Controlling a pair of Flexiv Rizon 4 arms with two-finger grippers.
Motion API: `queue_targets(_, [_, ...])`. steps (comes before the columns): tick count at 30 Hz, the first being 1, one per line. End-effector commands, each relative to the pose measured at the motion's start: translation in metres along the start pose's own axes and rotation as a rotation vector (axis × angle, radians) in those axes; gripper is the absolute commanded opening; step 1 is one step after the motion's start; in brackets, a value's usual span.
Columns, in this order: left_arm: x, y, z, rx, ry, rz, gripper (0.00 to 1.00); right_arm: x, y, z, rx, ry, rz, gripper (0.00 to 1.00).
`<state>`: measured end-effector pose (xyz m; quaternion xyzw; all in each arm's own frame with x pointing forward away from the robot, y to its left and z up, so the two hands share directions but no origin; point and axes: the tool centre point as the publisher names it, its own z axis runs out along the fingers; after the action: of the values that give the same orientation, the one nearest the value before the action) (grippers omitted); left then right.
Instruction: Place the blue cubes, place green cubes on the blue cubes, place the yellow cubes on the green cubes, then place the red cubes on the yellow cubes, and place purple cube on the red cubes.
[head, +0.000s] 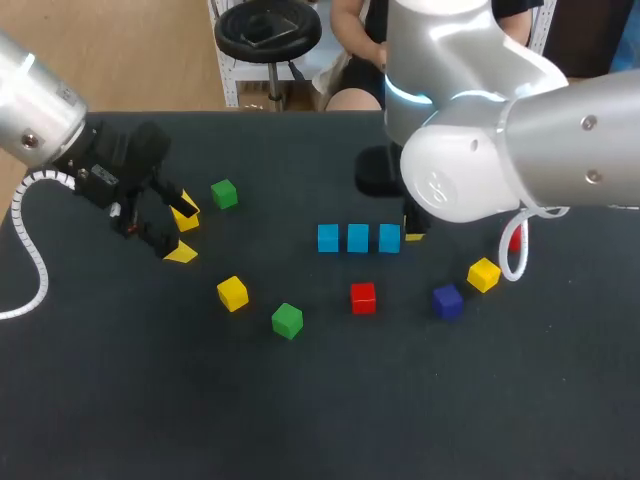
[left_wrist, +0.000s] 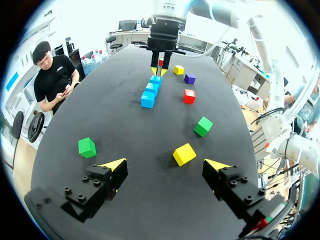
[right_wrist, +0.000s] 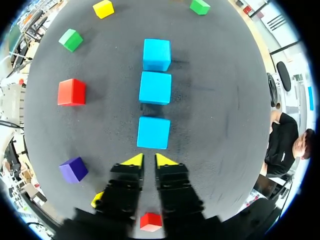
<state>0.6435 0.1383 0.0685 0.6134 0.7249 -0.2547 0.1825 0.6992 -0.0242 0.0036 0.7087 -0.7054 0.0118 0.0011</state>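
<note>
**Three cameras, one row of blue cubes in common**

The head view looks down from above and behind, taking in the whole black table (head: 300, 420) from farthest off. The left wrist camera sits low over the table's left side, behind the left gripper (left_wrist: 166, 165). It faces across the tabletop toward the right arm (left_wrist: 165, 30), with the row of three blue cubes (left_wrist: 151, 89) well ahead. The right wrist camera looks almost straight down past the right gripper (right_wrist: 150, 160), close over that same row. All three views share the row and the purple cube (head: 447, 300).
</note>
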Motion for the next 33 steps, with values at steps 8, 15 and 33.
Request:
queue_targets(8, [0.001, 0.0, 0.0, -0.001, -0.002, 0.003, 1.0, -0.008, -0.01, 0.002, 0.0, -0.005, -0.012, 0.0])
queue_targets(15, [0.001, 0.0, 0.0, -0.001, -0.002, 0.003, 1.0, -0.007, -0.01, 0.001, 0.003, -0.005, -0.013, 0.0])
queue_targets(33, [0.001, 0.0, 0.0, -0.001, -0.002, 0.003, 1.0, 0.009, 0.019, -0.027, 0.011, -0.02, 0.012, 0.81])
